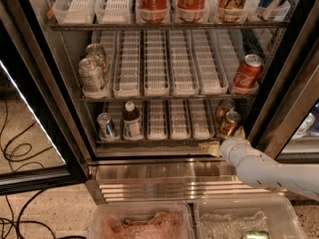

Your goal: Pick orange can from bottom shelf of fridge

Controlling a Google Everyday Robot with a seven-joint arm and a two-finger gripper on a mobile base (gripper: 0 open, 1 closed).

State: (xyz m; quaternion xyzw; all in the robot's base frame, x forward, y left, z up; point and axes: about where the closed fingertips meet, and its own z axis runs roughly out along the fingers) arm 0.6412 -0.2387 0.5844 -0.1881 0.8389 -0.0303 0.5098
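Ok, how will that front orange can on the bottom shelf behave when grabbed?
The orange can looks like smooth, shiny metal, so probably rigid but slippery. It stands upright and narrow, so a nudge might tip it against the second can behind. The gripper sits just in front, at the front rail of the bottom shelf.

We see glossy metal on the orange can (229, 123), matt white plastic lanes on the bottom shelf (158, 119), and the smooth tan gripper (223, 142) at its right front.
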